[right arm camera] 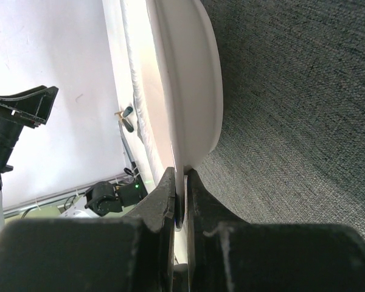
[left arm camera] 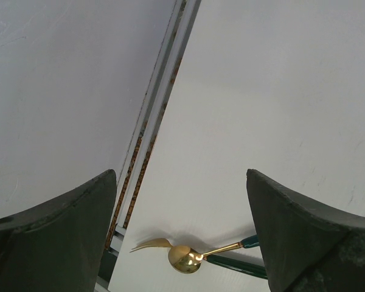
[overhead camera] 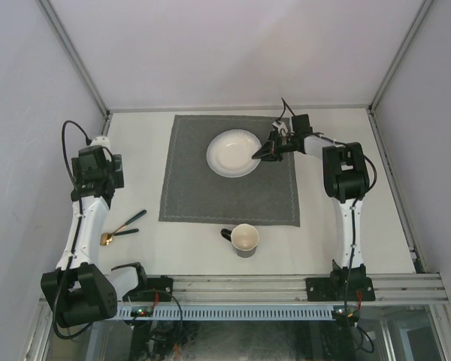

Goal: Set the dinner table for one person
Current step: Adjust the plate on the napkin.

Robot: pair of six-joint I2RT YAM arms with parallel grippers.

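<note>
Two fingers of the right gripper (right arm camera: 181, 176) pressed almost together, pinching the thin rim of a white plate (overhead camera: 234, 153) at its right edge. Under the plate, a square grey stitched mat (overhead camera: 210, 199), spread over the middle of the table (overhead camera: 323, 233). Plate lifted or resting on the cloth: cannot tell.

Spread wide on the other side, the left gripper (left arm camera: 181, 175): holding nothing, touching nothing, hanging above the table's left edge. Below it on the bare surface, a gold spoon (left arm camera: 185, 258) and a gold fork (left arm camera: 151, 244), both dark-handled, heads close together.

Off-white, matte and plain all over, that table; rectangular, edged by thin metal rails (overhead camera: 391, 162), closed in by pale walls (overhead camera: 30, 90), reaching from the arm bases to the far wall and far larger than anything on it. Near its front edge, just off the mat, a dark mug (overhead camera: 245, 239) with a pale inside, upright, handle to the left.
</note>
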